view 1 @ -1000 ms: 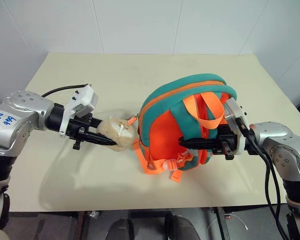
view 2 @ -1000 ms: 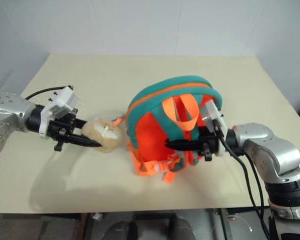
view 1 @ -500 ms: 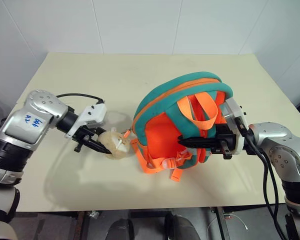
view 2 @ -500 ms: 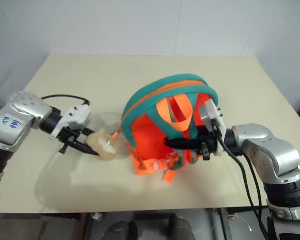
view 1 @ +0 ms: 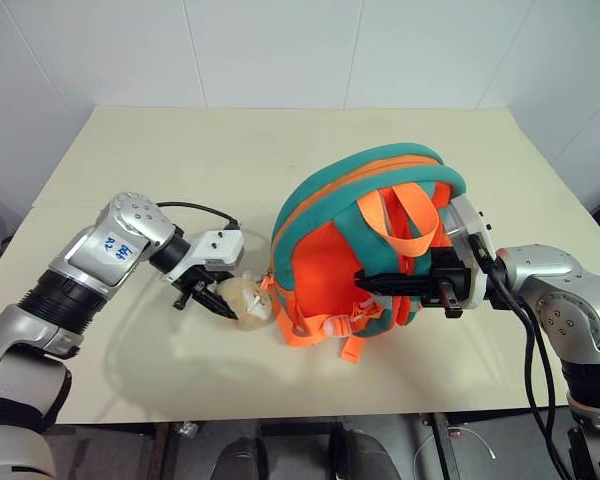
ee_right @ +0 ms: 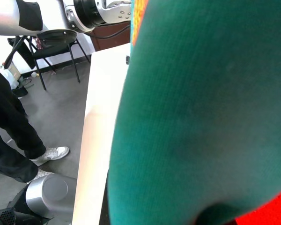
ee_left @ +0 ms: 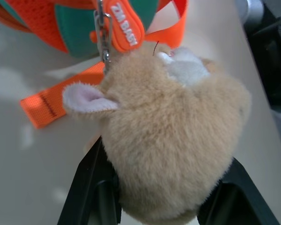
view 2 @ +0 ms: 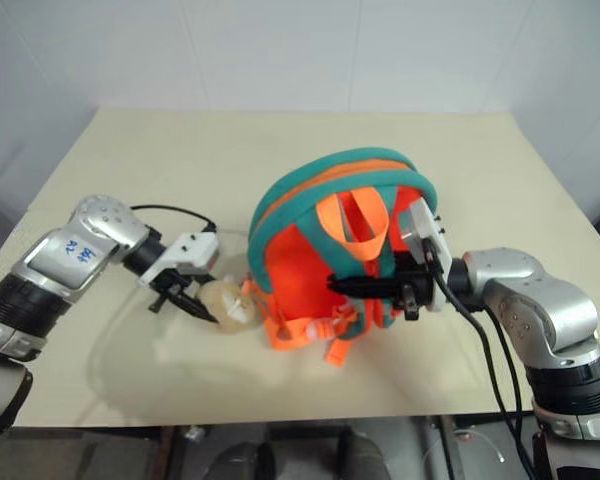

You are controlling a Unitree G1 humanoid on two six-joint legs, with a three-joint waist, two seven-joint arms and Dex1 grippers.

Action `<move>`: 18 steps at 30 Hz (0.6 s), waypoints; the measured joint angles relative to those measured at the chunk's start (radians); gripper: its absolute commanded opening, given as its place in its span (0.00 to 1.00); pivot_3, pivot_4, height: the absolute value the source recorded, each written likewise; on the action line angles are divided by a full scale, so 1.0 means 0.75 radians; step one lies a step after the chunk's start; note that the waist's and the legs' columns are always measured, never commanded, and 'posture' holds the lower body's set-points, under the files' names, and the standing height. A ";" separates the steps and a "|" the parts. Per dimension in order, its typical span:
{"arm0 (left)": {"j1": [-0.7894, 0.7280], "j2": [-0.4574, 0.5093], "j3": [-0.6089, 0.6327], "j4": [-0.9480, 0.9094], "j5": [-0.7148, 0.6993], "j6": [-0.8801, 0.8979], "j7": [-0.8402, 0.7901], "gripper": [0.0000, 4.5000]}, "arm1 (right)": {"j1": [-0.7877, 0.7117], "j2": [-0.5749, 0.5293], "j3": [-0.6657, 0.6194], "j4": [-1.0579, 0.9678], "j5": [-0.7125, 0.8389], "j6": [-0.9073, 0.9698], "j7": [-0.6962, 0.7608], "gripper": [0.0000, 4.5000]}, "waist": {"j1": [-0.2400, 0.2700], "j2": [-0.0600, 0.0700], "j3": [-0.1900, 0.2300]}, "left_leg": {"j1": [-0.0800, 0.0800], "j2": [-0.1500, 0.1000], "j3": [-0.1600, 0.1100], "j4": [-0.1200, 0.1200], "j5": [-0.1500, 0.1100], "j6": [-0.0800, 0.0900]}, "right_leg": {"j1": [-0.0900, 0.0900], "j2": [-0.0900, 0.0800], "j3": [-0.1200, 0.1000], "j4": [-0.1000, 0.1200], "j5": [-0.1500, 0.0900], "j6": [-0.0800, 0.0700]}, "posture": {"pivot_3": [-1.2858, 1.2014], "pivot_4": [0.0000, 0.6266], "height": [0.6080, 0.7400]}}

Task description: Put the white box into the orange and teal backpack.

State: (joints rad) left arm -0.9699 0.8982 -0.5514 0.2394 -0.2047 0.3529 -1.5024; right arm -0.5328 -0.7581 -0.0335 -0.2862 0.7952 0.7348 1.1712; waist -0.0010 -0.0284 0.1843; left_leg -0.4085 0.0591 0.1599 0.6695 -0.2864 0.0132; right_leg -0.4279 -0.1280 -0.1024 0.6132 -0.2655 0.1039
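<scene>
Backpack (view 1: 365,240) upright on the surface (view 1: 230,150), strap side toward the camera. Left tool (view 1: 223,305) pinches the plush toy (view 1: 246,300) hanging from the pack, low beside its left edge. Right tool (view 1: 372,284) pressed together on a teal strap (ee_right: 201,117), holding the pack up.

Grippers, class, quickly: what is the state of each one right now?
Left gripper: closed on the beige plush toy.
Right gripper: shut on a strap of the orange and teal backpack.
</scene>
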 measured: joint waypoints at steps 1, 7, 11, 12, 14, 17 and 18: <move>-0.005 -0.006 0.000 0.011 0.019 -0.013 0.000 0.32 | 0.000 0.001 0.000 0.000 0.000 0.000 -0.001 0.11 | -0.001 0.000 0.000 | 0.000 0.000 0.000 0.000 0.000 0.000 | 0.000 0.000 0.000 0.000 0.000 0.000 | 0.52 0.24 1.00; -0.006 -0.050 0.008 0.032 0.039 -0.042 0.000 0.32 | -0.002 0.005 0.000 0.000 -0.007 0.000 -0.010 0.11 | -0.001 0.000 0.000 | 0.000 0.000 -0.001 0.003 0.000 0.000 | 0.000 -0.001 0.000 0.002 0.000 0.000 | 0.52 0.24 1.00; 0.005 -0.054 0.056 0.024 0.031 -0.060 0.000 0.32 | -0.008 0.005 0.000 0.002 -0.015 0.003 -0.036 0.11 | -0.002 0.000 0.000 | 0.000 0.001 -0.007 0.006 0.000 0.001 | 0.000 0.000 0.000 0.004 0.000 0.000 | 0.52 0.24 1.00; 0.011 -0.054 0.071 0.013 0.027 -0.060 0.001 0.48 | -0.008 0.005 0.000 0.002 -0.020 0.006 -0.044 0.11 | -0.001 0.000 0.000 | 0.000 0.001 -0.007 0.006 0.000 0.001 | 0.000 0.000 0.000 0.005 0.000 0.000 | 0.52 0.24 1.00; 0.025 -0.053 0.107 -0.003 0.020 -0.052 0.001 0.59 | -0.008 0.005 0.000 0.002 -0.024 0.009 -0.058 0.11 | -0.001 0.000 0.000 | -0.001 0.001 -0.007 0.007 -0.001 0.001 | 0.000 -0.001 0.000 0.005 0.000 0.000 | 0.52 0.24 1.00; 0.050 -0.044 0.149 -0.043 0.012 -0.021 0.001 0.78 | -0.008 0.004 0.000 -0.001 -0.022 0.014 -0.065 0.31 | -0.001 0.000 0.000 | -0.001 0.001 -0.007 0.009 -0.001 0.002 | 0.000 -0.001 0.000 0.006 0.000 0.000 | 0.52 0.24 1.00; 0.059 -0.035 0.164 -0.067 -0.003 0.003 0.001 0.85 | -0.007 0.001 -0.001 -0.003 -0.018 0.020 -0.067 0.39 | -0.001 0.000 0.000 | -0.001 0.002 -0.008 0.009 -0.001 0.002 | 0.000 -0.001 0.000 0.006 0.000 0.000 | 0.52 0.24 1.00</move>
State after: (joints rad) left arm -0.9259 0.8718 -0.4287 0.1895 -0.2071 0.3549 -1.5016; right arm -0.5382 -0.7577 -0.0340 -0.2888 0.7817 0.7497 1.1211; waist -0.0021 -0.0285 0.1844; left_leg -0.4096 0.0603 0.1541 0.6763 -0.2872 0.0145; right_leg -0.4279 -0.1285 -0.1021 0.6179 -0.2656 0.1039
